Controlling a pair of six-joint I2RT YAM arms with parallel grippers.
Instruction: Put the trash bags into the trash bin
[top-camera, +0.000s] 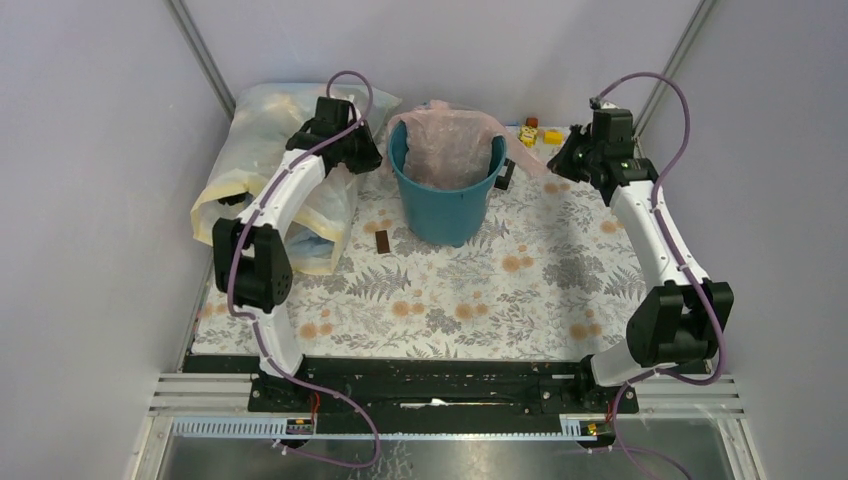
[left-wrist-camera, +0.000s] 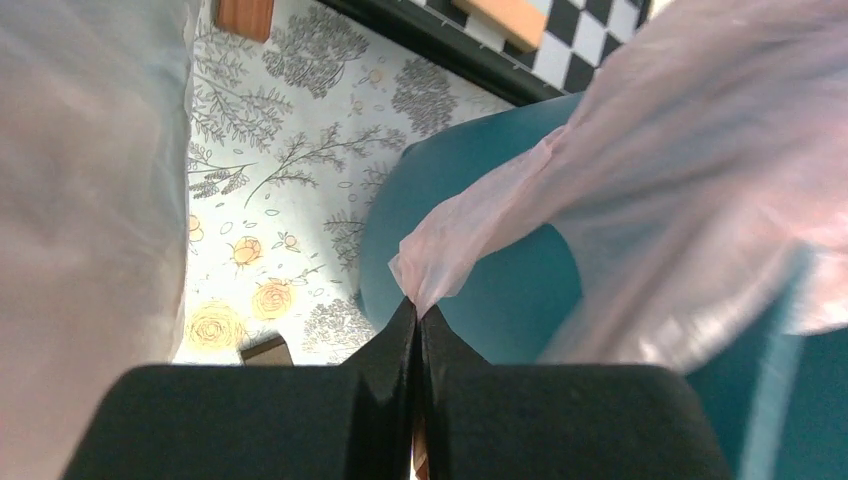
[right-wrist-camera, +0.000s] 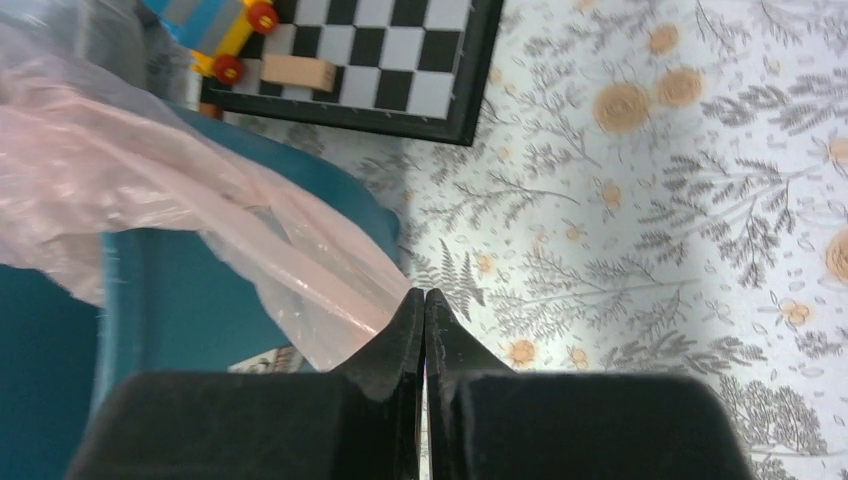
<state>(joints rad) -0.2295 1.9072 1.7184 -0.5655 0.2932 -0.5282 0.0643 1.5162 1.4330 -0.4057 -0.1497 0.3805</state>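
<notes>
The teal trash bin (top-camera: 445, 200) stands upright at the back middle of the flowered mat. A pale-pink trash bag (top-camera: 450, 140) lies over its mouth and hangs inside, its edges pulled out past the rim on both sides. My left gripper (top-camera: 378, 152) is just left of the rim. In the left wrist view it (left-wrist-camera: 417, 308) is shut on a pinched corner of the bag (left-wrist-camera: 650, 180) in front of the bin wall (left-wrist-camera: 490, 290). My right gripper (top-camera: 556, 160) is to the right of the bin. There it (right-wrist-camera: 425, 297) is shut, with the taut bag edge (right-wrist-camera: 300, 250) running into its tips.
A big cloudy yellowish sack (top-camera: 265, 150) fills the back left, under my left arm. A small brown block (top-camera: 383, 241) lies on the mat to the left of the bin. A checkerboard (right-wrist-camera: 400, 60), a toy car (right-wrist-camera: 215, 25) and a wooden block (right-wrist-camera: 300, 72) sit behind the bin.
</notes>
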